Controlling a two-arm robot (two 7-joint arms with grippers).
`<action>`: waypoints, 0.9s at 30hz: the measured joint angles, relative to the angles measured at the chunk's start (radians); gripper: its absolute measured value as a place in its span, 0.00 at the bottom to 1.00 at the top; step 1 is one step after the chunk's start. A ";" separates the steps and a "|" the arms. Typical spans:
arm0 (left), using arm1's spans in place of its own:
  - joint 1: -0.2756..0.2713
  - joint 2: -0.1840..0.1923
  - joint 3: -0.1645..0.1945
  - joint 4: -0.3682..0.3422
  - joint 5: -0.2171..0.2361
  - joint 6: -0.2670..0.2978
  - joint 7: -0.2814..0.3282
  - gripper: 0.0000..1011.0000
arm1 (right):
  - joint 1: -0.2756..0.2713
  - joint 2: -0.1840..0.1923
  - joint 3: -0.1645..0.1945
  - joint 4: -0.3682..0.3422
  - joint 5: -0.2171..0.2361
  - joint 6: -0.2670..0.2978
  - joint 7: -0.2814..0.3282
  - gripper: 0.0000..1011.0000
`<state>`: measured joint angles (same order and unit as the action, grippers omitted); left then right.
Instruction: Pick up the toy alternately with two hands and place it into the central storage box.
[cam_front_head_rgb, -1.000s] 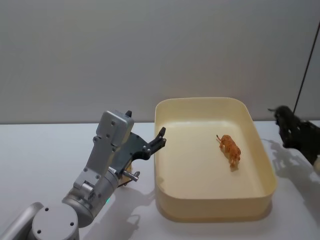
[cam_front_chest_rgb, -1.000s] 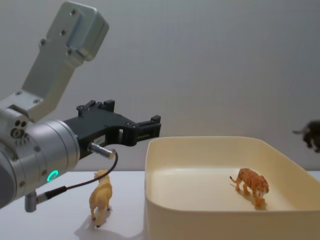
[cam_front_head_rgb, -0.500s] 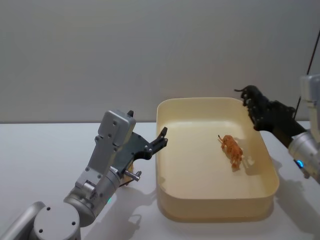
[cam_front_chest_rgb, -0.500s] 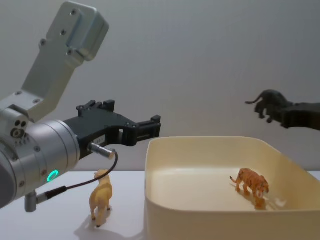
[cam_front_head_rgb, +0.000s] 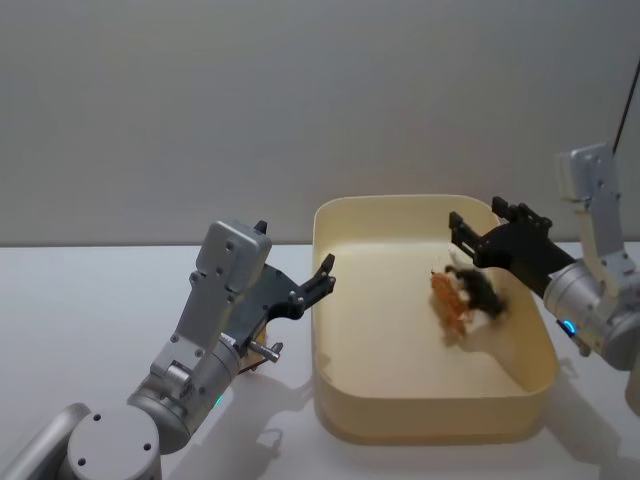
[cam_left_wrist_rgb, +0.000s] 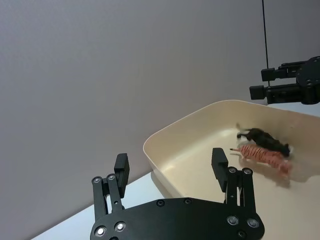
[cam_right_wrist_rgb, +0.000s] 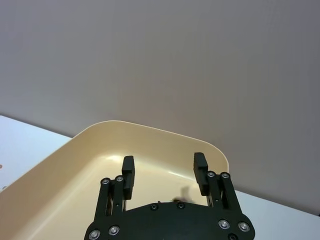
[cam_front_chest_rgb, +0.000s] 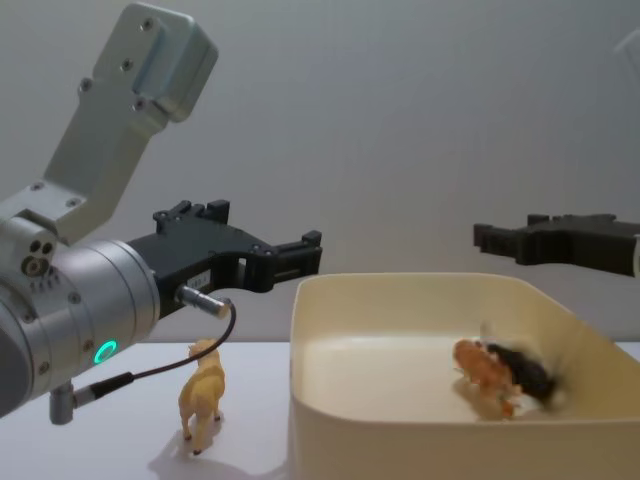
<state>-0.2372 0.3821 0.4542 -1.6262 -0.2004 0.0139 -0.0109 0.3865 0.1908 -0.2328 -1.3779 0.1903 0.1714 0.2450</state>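
Note:
The cream storage box (cam_front_head_rgb: 430, 415) stands at centre right. Inside it a black toy animal (cam_front_head_rgb: 481, 291) shows blurred against an orange tiger toy (cam_front_head_rgb: 446, 303); both also appear in the chest view, black toy (cam_front_chest_rgb: 528, 374) and tiger (cam_front_chest_rgb: 480, 366). My right gripper (cam_front_head_rgb: 468, 236) hovers open above them with nothing held; its own view shows the empty right gripper (cam_right_wrist_rgb: 164, 172) over the box (cam_right_wrist_rgb: 100, 145). My left gripper (cam_front_head_rgb: 319, 274) hangs open just left of the box's rim. A tan toy animal (cam_front_chest_rgb: 202, 396) stands on the table below the left arm.
The white table (cam_front_head_rgb: 80, 320) stretches left of the box and a plain grey wall stands behind. A thin black cable (cam_front_head_rgb: 622, 90) hangs at the far right. The left wrist view shows the box (cam_left_wrist_rgb: 190, 142) with both toys, and the right gripper (cam_left_wrist_rgb: 272, 86) above.
My right gripper has come in over the box and opened. The black toy it carried has dropped beside the tiger. The left arm has not moved.

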 joint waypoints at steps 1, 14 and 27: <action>0.000 0.000 0.000 0.000 0.000 0.000 0.000 0.99 | 0.001 -0.001 -0.001 0.001 -0.001 0.001 0.001 0.68; 0.000 0.000 0.000 0.000 0.000 0.000 0.000 0.99 | -0.009 0.014 0.017 -0.027 0.030 -0.009 -0.001 0.99; 0.000 0.000 0.000 0.000 0.000 0.000 0.000 0.99 | -0.065 0.063 0.065 -0.117 0.104 -0.003 -0.036 0.99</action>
<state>-0.2368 0.3821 0.4542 -1.6262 -0.2004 0.0139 -0.0109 0.3214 0.2536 -0.1680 -1.4945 0.2947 0.1679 0.2088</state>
